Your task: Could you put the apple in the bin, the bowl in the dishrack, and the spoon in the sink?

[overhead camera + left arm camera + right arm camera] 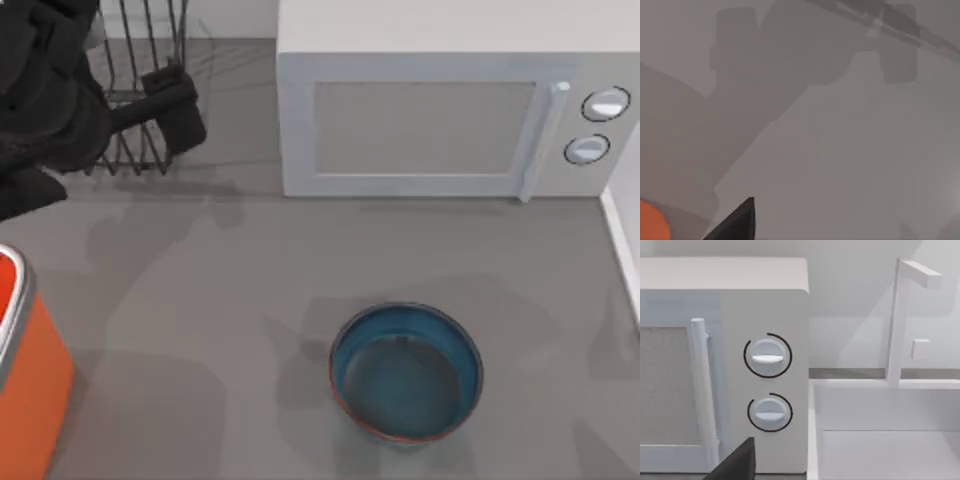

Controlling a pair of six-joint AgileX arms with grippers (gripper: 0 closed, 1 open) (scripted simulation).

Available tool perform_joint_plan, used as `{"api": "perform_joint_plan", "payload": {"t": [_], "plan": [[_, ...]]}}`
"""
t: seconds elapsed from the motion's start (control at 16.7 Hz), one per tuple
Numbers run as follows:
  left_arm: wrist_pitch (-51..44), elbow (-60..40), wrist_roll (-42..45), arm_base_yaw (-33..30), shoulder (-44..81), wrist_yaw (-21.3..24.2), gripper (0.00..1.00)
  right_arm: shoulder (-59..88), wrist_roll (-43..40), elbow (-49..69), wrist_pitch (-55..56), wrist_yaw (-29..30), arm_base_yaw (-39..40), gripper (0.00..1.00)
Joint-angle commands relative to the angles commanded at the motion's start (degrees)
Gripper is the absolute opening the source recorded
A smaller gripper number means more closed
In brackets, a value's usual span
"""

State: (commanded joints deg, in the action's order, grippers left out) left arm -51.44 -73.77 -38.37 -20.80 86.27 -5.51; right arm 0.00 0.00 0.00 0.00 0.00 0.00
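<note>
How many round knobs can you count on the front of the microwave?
2. Both sit on the microwave panel right of the door handle: the upper knob directly above the lower knob. None seems hidden.

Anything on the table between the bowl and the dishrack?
Nothing visible. The bowl sits on bare grey table at near centre; the dishrack is at far left. The microwave stands right of that line, the bin at near left. The left arm hangs over the dishrack.
</note>
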Motion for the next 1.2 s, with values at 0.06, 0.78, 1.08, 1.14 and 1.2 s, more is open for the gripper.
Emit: {"api": "perform_joint_plan", "payload": {"t": [0.06,0.78,1.08,1.14,1.2], "plan": [[-3.8,-5.5,-2.3,-2.4,6.0,0.1,1.00,0.0,0.0,0.0,0.0,0.0,0.0,1.00],[-35.5,-59.9,-18.5,-32.8,50.8,4.5,1.00,0.0,0.0,0.0,0.0,0.0,0.0,1.00],[-39.3,-68.6,-19.7,-39.0,55.4,5.8,1.00,0.0,0.0,0.0,0.0,0.0,0.0,1.00],[-39.4,-68.9,-19.7,-39.2,55.6,5.9,1.00,0.0,0.0,0.0,0.0,0.0,0.0,1.00],[-39.4,-68.9,-19.7,-39.2,55.6,5.9,1.00,0.0,0.0,0.0,0.0,0.0,0.0,1.00]]}}
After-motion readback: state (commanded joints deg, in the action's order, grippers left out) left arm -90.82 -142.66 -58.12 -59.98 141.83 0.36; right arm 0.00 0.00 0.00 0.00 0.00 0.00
